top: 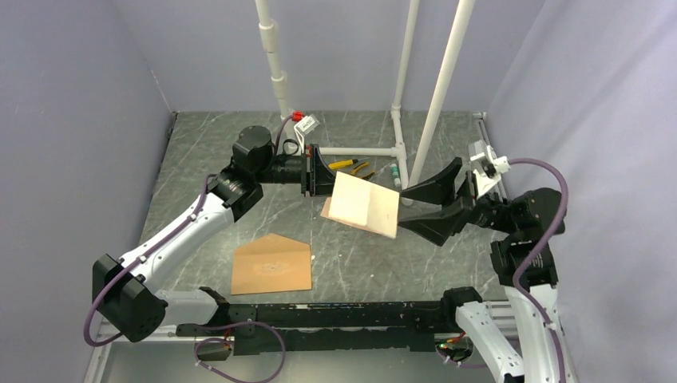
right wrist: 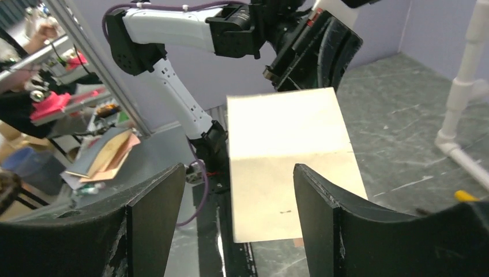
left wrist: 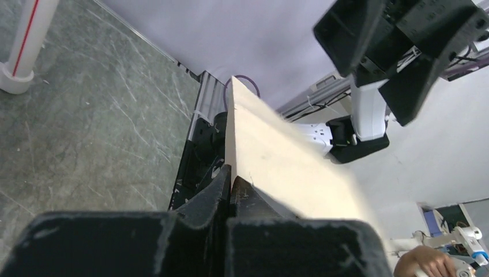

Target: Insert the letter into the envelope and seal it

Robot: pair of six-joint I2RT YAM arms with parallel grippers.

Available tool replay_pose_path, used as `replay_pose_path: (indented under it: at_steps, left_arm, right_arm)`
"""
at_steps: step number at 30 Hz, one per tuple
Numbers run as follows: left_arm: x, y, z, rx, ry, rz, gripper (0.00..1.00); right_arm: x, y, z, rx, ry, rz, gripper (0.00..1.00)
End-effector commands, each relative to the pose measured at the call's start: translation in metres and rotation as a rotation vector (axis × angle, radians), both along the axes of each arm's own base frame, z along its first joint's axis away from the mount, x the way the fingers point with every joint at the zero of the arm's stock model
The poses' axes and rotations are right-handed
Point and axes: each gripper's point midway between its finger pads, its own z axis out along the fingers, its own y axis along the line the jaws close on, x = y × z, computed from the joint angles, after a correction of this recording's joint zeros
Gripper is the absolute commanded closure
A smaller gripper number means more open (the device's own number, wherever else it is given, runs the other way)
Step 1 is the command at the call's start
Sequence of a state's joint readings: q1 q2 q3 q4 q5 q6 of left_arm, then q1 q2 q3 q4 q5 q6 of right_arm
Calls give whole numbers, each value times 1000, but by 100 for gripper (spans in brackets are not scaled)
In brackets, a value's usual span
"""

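The letter, one creased tan sheet, is held in the air beyond and to the right of the single brown envelope, which lies flat on the bench. The left claw is clamped on the letter's edge. The right claw has its fingers apart, both just short of the opposite end.

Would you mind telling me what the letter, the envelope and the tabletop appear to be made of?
The letter looks like matte, light tan paper or thin card: it shows a sharp fold crease and a thin edge. The envelope looks like matte kraft-brown paper, with a folded, pointed flap. The tabletop looks like dark grey marble-patterned stone or laminate, with white veins; which one is unclear.
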State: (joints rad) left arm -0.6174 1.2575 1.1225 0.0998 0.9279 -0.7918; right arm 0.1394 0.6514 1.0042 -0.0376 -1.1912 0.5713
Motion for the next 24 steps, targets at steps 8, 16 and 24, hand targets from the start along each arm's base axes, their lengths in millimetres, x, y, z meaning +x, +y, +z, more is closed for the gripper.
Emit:
replay_pose_path:
  at_steps: [8,16,24]
  left_arm:
    - [12,0,16,50,-219,4,98]
    - [-26,8,11,43,-254,-226,98]
    - [-56,18,14,-18,-332,-352,97]
  right_arm:
    - [55,-13,1,62,62,-297,23]
    - [45,3,-38,-63,54,-127,12]
    - [17,48,-60,-141,-102,117,12]
